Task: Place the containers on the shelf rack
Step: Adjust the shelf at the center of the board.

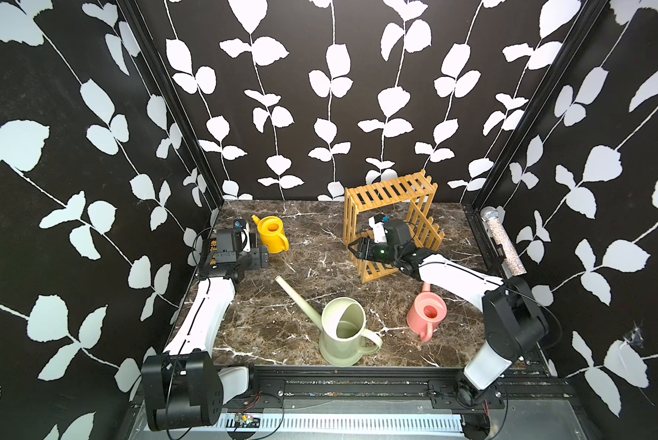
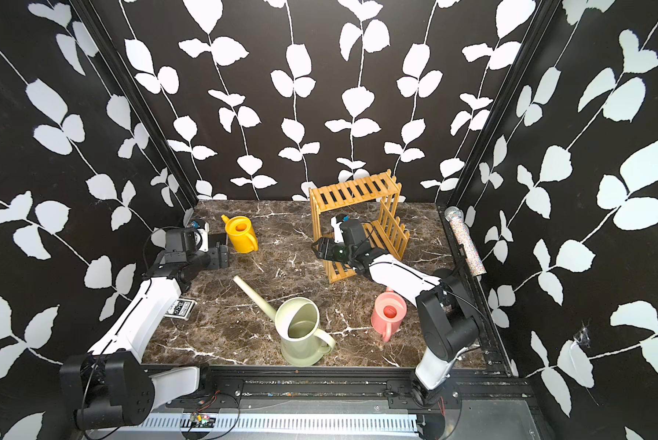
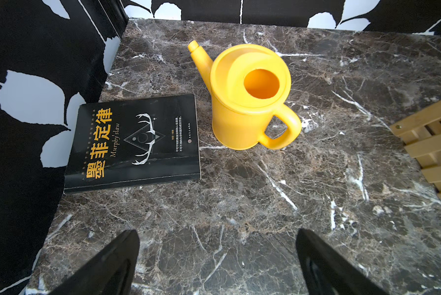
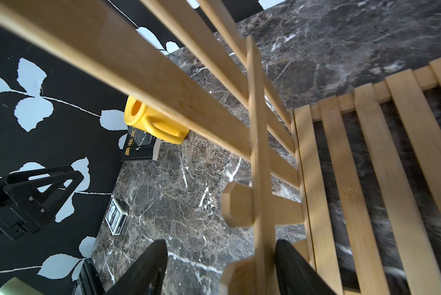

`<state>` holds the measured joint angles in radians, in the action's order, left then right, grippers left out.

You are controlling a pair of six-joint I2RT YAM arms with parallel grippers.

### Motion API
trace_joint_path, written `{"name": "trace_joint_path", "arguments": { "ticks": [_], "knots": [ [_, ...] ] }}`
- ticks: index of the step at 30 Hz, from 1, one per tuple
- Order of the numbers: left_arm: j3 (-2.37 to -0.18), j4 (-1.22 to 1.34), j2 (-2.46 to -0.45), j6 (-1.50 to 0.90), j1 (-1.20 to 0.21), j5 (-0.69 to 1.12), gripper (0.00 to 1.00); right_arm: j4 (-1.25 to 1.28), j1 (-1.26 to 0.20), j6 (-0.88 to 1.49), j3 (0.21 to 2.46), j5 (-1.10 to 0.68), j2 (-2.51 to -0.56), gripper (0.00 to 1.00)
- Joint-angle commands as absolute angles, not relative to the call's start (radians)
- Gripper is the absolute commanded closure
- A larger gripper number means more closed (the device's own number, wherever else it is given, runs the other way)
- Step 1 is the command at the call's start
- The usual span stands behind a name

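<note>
Reaching across to the shelf rack (image 1: pixel 390 190) in the upper right of the bench (image 1: pixel 308 228), the right claw (image 1: pixel 355 247) sits at the rack's front left upright, partway up it. Seen from that arm's wrist camera, the claw (image 4: pixel 220 244) has one thin wooden upright between its black fingers (image 4: pixel 293 268). One finger is just beside the wood and the other stands clear of it with marble showing in the gap. So the claw is partly spread around the upright, not clamped on it.

At middle left in both top views, the left claw (image 1: pixel 262 257) hovers just beside the small yellow can (image 1: pixel 272 234). It is spread wide, with only bare marble between its fingers (image 3: pixel 107 265). The yellow can stands upright on the bench, its spout pointing to the upper left and its handle to the lower right. A black book (image 3: pixel 135 143) lies flat just beside it, against the left wall.

The large pale green can (image 1: pixel 342 331) stands upright at lower middle, with its long spout slanting to the upper left and its handle to the right. To its right stands the small pink can (image 1: pixel 427 312), partly under the right arm. All three cans are on the bench, apart from the rack.

A glittery microphone (image 1: pixel 502 244) lies along the black rail at the right edge. A small patterned box (image 2: pixel 180 306) lies by the left forearm.
</note>
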<state>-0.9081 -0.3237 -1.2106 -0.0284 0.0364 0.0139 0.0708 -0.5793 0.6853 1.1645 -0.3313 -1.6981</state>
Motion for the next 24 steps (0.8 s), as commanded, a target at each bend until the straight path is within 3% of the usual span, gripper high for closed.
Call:
{"name": "trace_joint_path", "arguments": {
  "ticks": [1,7,14,24],
  "knots": [
    [-0.919,-0.326,-1.209,-0.028,0.045,0.008,0.02,0.107,-0.605,0.700,1.219,-0.288,-1.722,0.32],
    [-0.918,-0.322,-1.208,-0.029,0.045,0.012,0.02,0.053,-0.615,0.684,1.281,-0.245,-1.743,0.33],
    [-0.916,-0.324,-1.207,-0.030,0.046,0.012,0.02,-0.144,-0.603,0.538,1.276,-0.141,-1.636,0.32],
    [-0.912,-0.320,-1.202,-0.028,0.046,0.014,0.02,-0.420,-0.430,0.331,1.255,-0.039,-1.422,0.31]
  ]
}}
